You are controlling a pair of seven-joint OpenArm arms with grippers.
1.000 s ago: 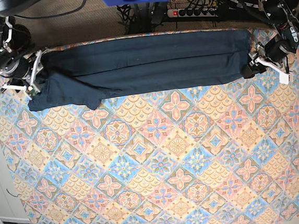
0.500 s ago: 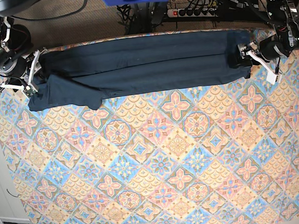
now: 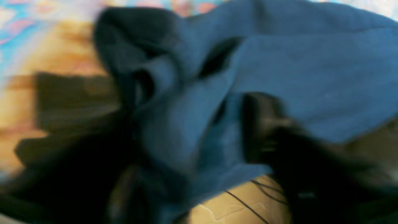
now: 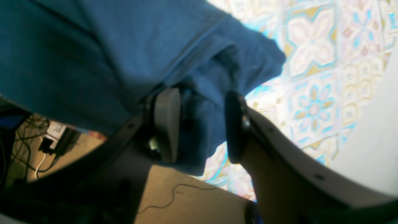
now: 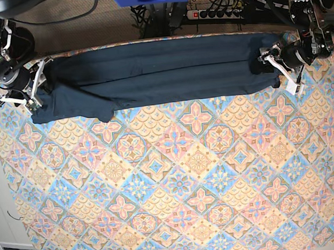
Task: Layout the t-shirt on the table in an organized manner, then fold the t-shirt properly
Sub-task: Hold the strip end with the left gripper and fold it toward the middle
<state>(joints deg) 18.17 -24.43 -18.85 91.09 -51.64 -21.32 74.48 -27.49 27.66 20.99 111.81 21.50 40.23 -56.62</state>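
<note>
Two grippers sit at opposite ends of the t-shirt (image 5: 156, 73), which lies as a long folded band along the far edge of the table (image 5: 178, 188). The right gripper (image 4: 199, 124) has its two fingers set a moderate way apart with the shirt's fabric showing beneath the gap between them, so it is not gripping the cloth; both dark fingers stand apart above it. Just beyond those fingers the cloth spreads away in a broad blue sheet with a seam running across it, and one loose corner hangs past the fingertips over the patterned tablecloth. Behind that gripper, below the table edge, cables (image 4: 34, 146) lie on the floor. The left gripper (image 5: 274, 63) is at the shirt's other end, its pale finger lying over the end of the band. Its wrist view is badly blurred: crumpled folds of the shirt (image 3: 279, 62) fill the space right in front of it and a dark finger (image 3: 264, 124) shows against the cloth, but I cannot tell whether the fingers are closed on the fabric or merely resting in it. Farther out from both, the table's tile-pattern cloth stretches toward the near edge.
</note>
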